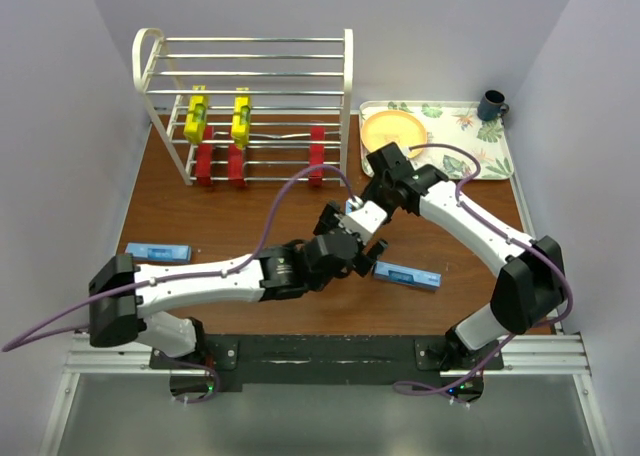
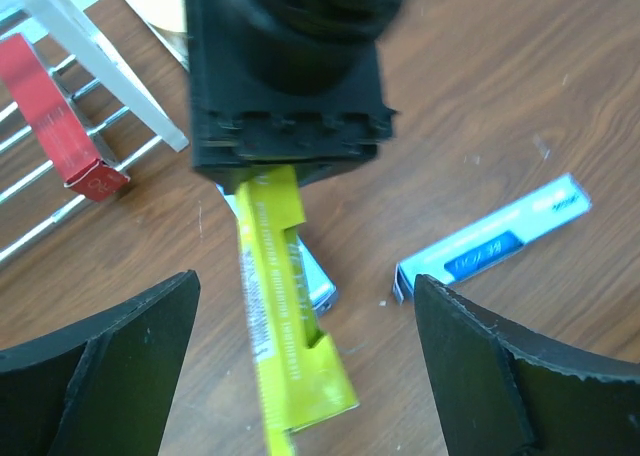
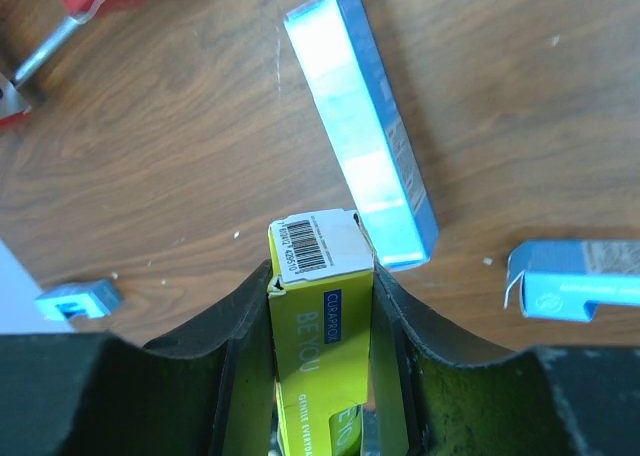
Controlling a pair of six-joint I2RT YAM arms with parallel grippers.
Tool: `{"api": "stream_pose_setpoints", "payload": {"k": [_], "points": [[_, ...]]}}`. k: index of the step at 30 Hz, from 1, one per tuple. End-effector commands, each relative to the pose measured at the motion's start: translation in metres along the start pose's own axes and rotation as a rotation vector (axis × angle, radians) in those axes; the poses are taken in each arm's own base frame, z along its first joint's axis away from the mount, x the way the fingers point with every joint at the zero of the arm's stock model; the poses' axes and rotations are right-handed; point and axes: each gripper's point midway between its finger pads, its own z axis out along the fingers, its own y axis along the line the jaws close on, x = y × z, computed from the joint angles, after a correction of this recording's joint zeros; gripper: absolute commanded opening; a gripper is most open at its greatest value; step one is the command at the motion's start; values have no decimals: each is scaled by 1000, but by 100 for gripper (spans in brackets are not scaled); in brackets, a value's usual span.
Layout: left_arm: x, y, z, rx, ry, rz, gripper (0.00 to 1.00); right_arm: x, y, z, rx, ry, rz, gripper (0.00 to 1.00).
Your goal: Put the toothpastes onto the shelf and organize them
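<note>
Stretches the left arm long and low from its base, with the left pincer (image 1: 360,248) spread wide, empty, and aimed at the right pincer (image 1: 345,219) just ahead of it. Bends the right arm back at the elbow and clamps the right pincer on a yellow toothpaste (image 3: 320,376), whose free end pokes between the left pincer's fingers (image 2: 110,366), clear of both.

The right tool (image 3: 322,288) clamps a yellow carton (image 3: 320,361); a light blue carton (image 3: 365,126) lies just beyond on the table (image 3: 170,166).
</note>
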Motion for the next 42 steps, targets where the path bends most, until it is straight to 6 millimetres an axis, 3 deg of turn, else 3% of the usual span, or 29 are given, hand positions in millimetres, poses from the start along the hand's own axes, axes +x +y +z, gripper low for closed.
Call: {"api": "stream_pose_setpoints", "payload": {"k": [1,13,21,29,33,38,40,42], "points": [[-4,7,-2,-117,34,136,92,9,12,-8,-82,69,105,19],[22,9,-4,-114,157,268,85,17,18,-6,-132,160,145,19],[29,9,-8,-89,195,303,77,20,19,-4,-140,176,150,19],[36,4,-12,-36,218,322,61,22,18,-1,-146,185,157,19],[37,2,-13,-23,224,321,47,21,19,-2,-152,184,158,19],[35,1,-15,-15,222,308,44,22,19,-2,-153,187,158,20],[34,1,-17,-6,219,303,34,23,18,-1,-153,191,159,21],[33,0,-18,-2,219,293,34,24,18,-1,-157,192,159,23]]}}
